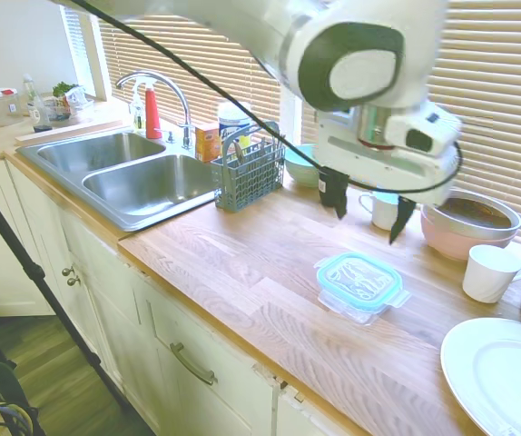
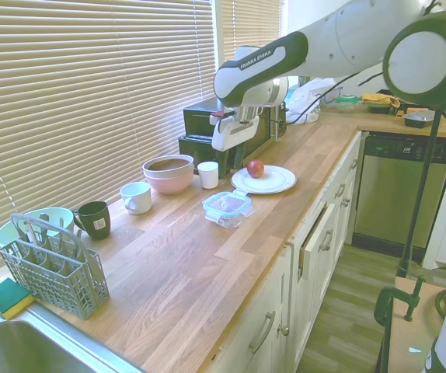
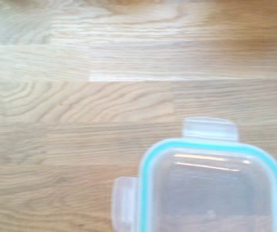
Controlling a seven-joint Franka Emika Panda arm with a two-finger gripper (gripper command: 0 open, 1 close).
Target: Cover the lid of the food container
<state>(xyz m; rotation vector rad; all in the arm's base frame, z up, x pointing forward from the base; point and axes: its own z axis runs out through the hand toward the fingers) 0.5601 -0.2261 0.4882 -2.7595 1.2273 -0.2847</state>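
Apparently we are nearly done: the lid (image 1: pixel 360 279) sits on the food container (image 1: pixel 363 309), while our gripper (image 1: pixel 368 213) hangs above, fingers apart and empty.

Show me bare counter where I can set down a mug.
Bare wood lies between the cutlery basket and the lidded food container, along the front edge. It is crowded by the window: green mug, white cup, pink bowl.
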